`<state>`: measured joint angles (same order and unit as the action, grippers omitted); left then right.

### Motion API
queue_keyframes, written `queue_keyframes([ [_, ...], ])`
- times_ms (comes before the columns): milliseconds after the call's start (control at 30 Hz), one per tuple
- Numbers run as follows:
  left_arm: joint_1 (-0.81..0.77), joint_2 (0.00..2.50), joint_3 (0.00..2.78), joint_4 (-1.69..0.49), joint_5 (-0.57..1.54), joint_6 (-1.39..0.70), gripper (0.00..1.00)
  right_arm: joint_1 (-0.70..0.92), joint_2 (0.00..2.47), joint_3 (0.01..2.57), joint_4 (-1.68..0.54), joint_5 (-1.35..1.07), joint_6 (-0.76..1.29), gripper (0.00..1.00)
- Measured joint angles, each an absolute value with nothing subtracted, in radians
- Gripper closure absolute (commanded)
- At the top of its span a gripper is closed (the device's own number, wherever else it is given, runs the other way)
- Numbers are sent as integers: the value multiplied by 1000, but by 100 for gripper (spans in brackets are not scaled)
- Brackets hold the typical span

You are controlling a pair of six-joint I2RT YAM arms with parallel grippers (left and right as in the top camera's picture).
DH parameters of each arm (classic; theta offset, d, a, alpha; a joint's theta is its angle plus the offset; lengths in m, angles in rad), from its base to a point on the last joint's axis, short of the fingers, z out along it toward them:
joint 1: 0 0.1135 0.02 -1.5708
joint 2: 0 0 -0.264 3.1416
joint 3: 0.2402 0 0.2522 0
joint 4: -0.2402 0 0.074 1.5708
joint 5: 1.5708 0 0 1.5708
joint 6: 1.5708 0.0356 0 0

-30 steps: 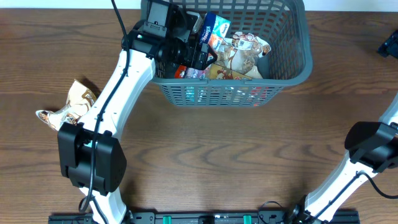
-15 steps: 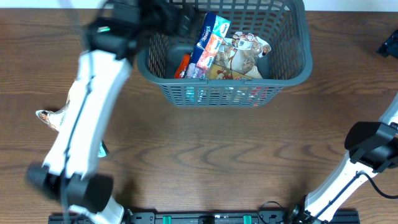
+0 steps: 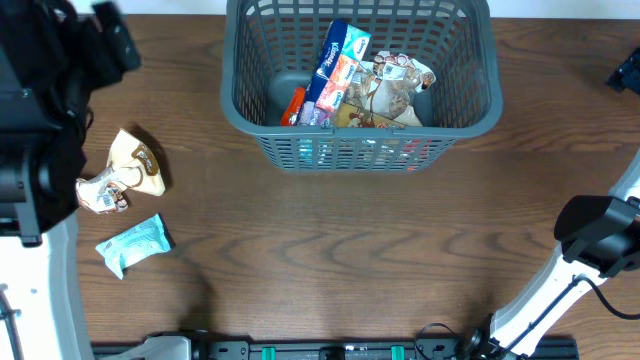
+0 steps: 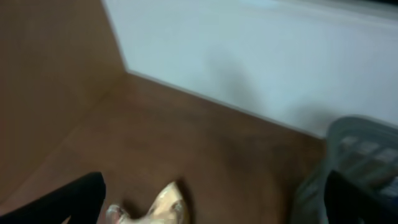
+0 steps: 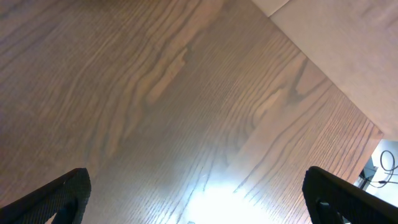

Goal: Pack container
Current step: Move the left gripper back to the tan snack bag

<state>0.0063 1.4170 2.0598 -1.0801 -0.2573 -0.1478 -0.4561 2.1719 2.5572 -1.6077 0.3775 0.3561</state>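
Observation:
The dark grey lattice basket (image 3: pixel 470 105) stands at the back centre and holds several snack packets, among them a blue and orange one (image 3: pixel 335 65) leaning upright and a cream one (image 3: pixel 395 85). A gold packet (image 3: pixel 135 165) and a light blue packet (image 3: pixel 135 243) lie on the table at the left. My left gripper (image 4: pixel 211 205) is open and empty, blurred, high above the left side. The gold packet (image 4: pixel 158 208) shows between its fingers, and the basket (image 4: pixel 364 146) is at its right. My right gripper (image 5: pixel 199 205) is open and empty over bare wood.
The wooden table (image 3: pixel 350 260) ends at a pale wall at the back. The left arm (image 3: pixel 40 120) looms large over the far left edge. The right arm (image 3: pixel 600 240) stands at the right edge. The table's corner (image 5: pixel 373 134) shows in the right wrist view.
The left arm has pulled out of the basket and swung left and up, leaving the blue and orange packet in the basket. The light blue packet is now uncovered. The right arm is still.

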Motion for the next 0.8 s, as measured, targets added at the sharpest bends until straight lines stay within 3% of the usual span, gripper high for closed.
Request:
queue_keyframes([
  [467,20,1485,2035,-1140,-288,-225,1,-456,2172,2557,-1608,377,356,1],
  [633,76,1629,2035,-1146,-322,-492,1,-456,2172,2557,-1608,377,356,1],
  [800,152,1819,2028,-1258,-333,-911,2,-456,2172,2557,-1608,377,356,1],
])
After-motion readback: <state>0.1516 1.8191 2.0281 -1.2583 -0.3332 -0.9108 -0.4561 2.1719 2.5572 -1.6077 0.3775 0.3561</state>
